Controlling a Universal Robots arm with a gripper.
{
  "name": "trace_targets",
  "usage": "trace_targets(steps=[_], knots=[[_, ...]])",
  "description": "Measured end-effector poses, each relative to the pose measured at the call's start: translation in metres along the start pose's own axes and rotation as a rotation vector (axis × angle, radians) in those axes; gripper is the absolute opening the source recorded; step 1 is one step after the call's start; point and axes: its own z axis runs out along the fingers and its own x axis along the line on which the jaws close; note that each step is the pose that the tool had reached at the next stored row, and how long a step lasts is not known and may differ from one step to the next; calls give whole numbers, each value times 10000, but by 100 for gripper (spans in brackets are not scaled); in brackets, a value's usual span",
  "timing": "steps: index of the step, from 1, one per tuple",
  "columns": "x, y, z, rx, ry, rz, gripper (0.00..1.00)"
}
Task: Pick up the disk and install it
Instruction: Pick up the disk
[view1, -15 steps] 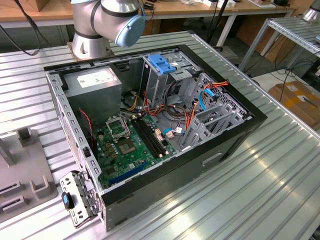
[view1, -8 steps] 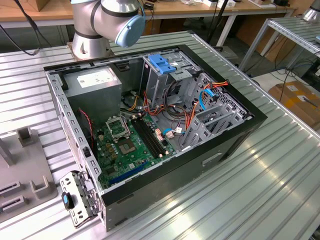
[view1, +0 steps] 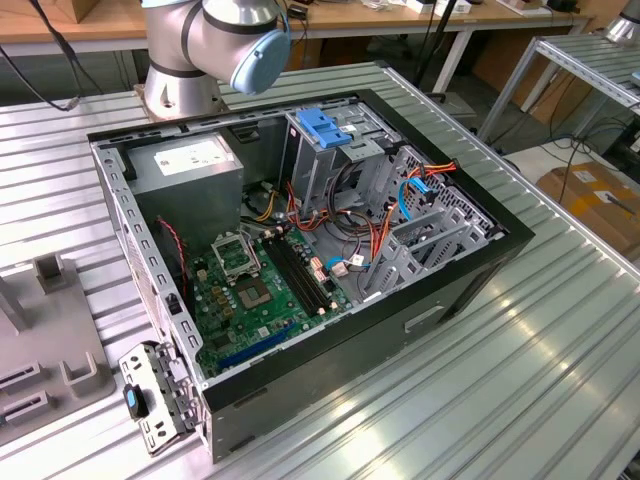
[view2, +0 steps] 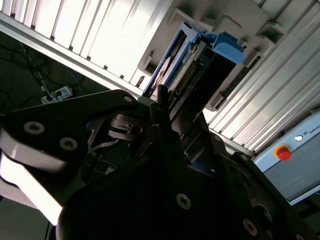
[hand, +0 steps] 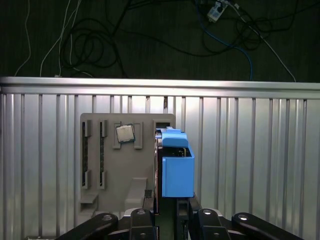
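Gripper (hand: 169, 214), in the first wrist view, points down at the ribbed table (hand: 250, 165), in line with the disk (hand: 177, 170). It is clamped on the disk. In the second wrist view its black linkage crowds the foreground and its tip (view2: 161, 100) holds the near end of the disk (view2: 200, 60).

The disk, in its blue carrier, is held in the air above the grey holder (hand: 130, 170). A square chip (hand: 125, 133) lies in a holder recess, apart from the disk. Cables (hand: 100, 40) run over the dark floor past the table edge.

In the exterior view the arm (view1: 215, 40) rises behind the open case (view1: 470, 270), which lies on its side on the table (view1: 500, 390).
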Motion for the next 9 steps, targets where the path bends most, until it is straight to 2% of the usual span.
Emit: trace_targets(steps=[9], knots=[[1, -53, 0, 1, 0, 0, 35]])
